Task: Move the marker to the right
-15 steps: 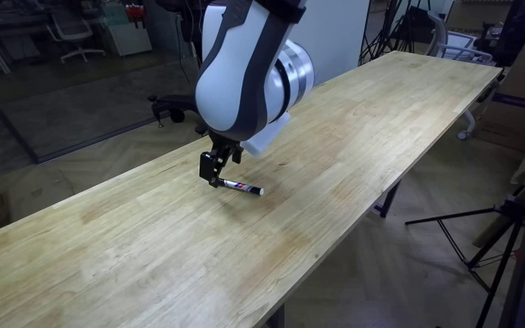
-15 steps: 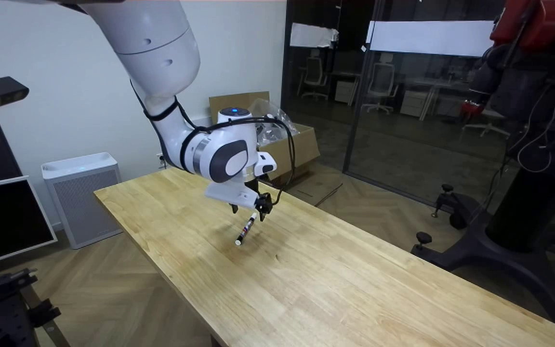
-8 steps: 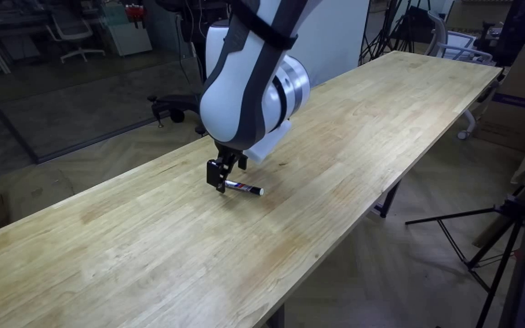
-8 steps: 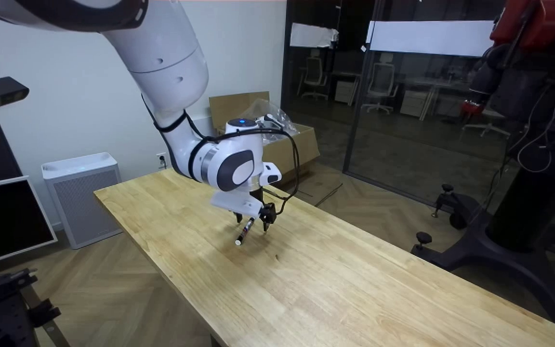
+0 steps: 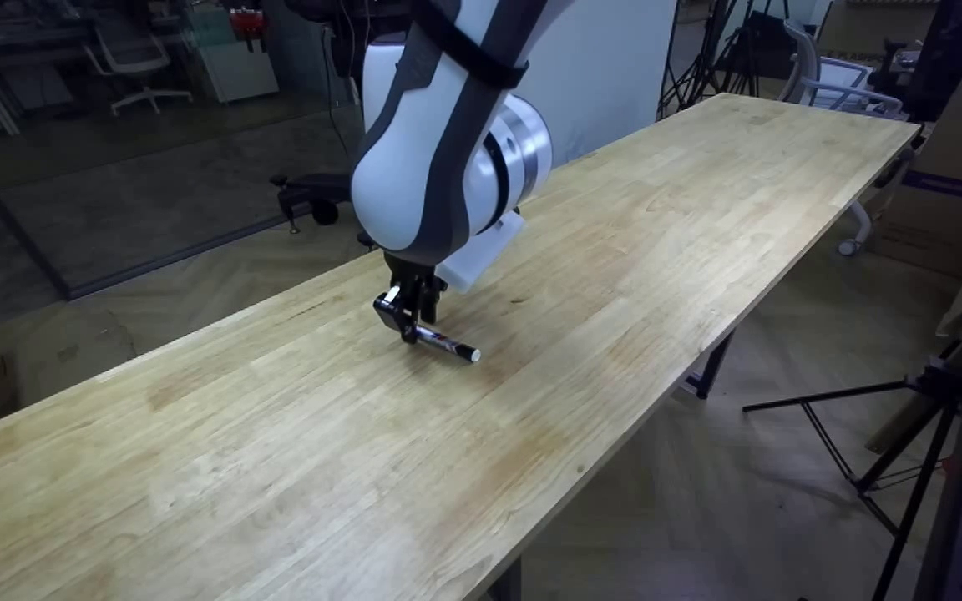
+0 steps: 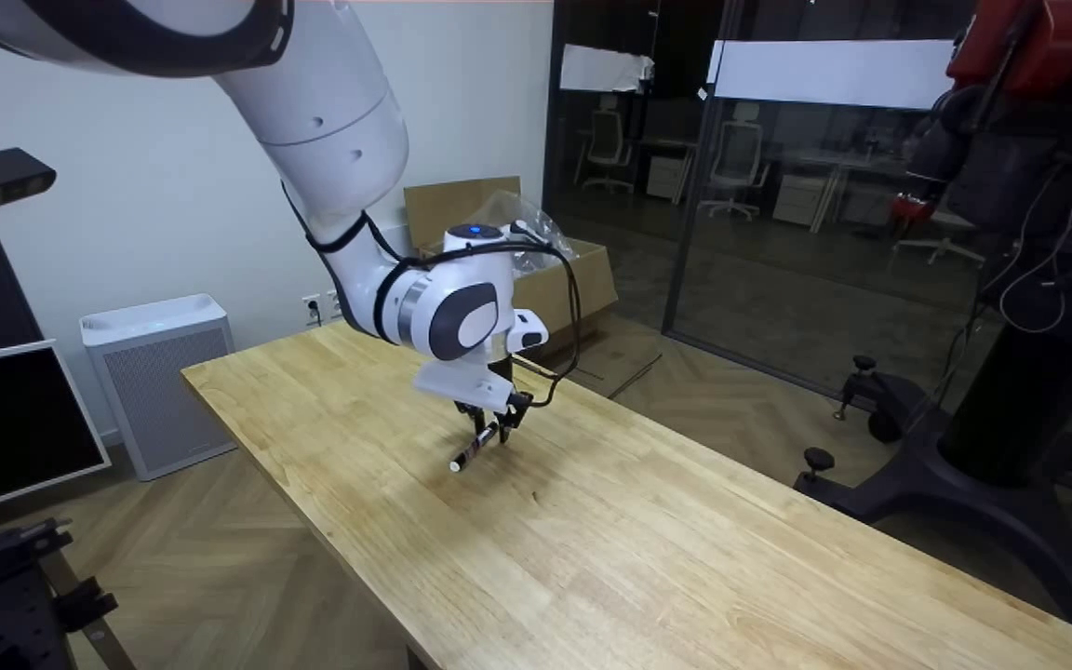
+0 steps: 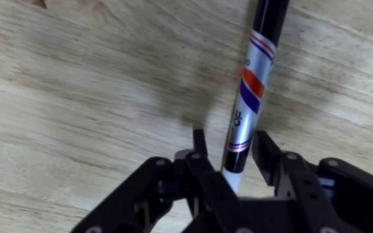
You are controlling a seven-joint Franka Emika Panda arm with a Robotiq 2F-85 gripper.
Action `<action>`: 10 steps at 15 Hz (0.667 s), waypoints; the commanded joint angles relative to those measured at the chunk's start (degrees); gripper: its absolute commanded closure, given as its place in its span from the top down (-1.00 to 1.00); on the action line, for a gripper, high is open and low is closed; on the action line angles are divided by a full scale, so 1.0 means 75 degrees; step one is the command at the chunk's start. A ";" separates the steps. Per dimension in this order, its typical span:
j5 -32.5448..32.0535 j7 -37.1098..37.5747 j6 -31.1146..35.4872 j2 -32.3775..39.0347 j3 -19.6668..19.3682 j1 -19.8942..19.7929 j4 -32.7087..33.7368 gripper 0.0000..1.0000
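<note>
The gripper (image 7: 229, 132) stood low over the wooden table (image 5: 673, 242) with its fingers parted, straddling the marker (image 7: 251, 92), which lay on the wood between them, unclamped. On one side a clear strip of bare wood showed between finger and barrel; on the other the finger sat right beside it, and I could not fairly say whether it touched. That lopsided fit worried me most: if the jaws came together from there, the nearer pad would probably push first, and a round barrel could roll or skew before the far pad met it. The place of the hold looked chancy as well. The fingertips were toward the white end, with most of the label and the whole black end sticking out ahead, so a lift could let that long part droop or swing. The tips hung close to the wood too, and a slight drop might have scraped them. The barrel was a glossy silvery-white tube crossed by slanting orange and purple bands, slick enough, I guessed, to slide in a light pinch. The table was pale, flat and smooth, its strips streaked with brown grain, offering little to stop a marker from rolling if it were let go carelessly at the right. Above, the arm (image 5: 414, 167) was rounded white shell with dark trim.
</note>
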 commanded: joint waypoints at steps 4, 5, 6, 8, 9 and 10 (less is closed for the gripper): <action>-0.0169 0.0245 -0.0306 0.0218 0.0006 0.0040 0.0421 -1.00; -0.0162 0.0229 -0.0350 0.0214 0.0025 0.0024 0.0432 -0.91; -0.0165 0.0218 -0.0385 0.0207 0.0031 0.0020 0.0436 -0.91; -0.0134 0.0093 -0.0645 0.0066 0.0147 -0.0087 0.0345 -0.91; -0.0130 0.0054 -0.0819 -0.0117 0.0176 -0.0120 0.0189 -0.91; -0.0166 0.0109 -0.0921 -0.0315 0.0107 -0.0074 -0.0006 -0.91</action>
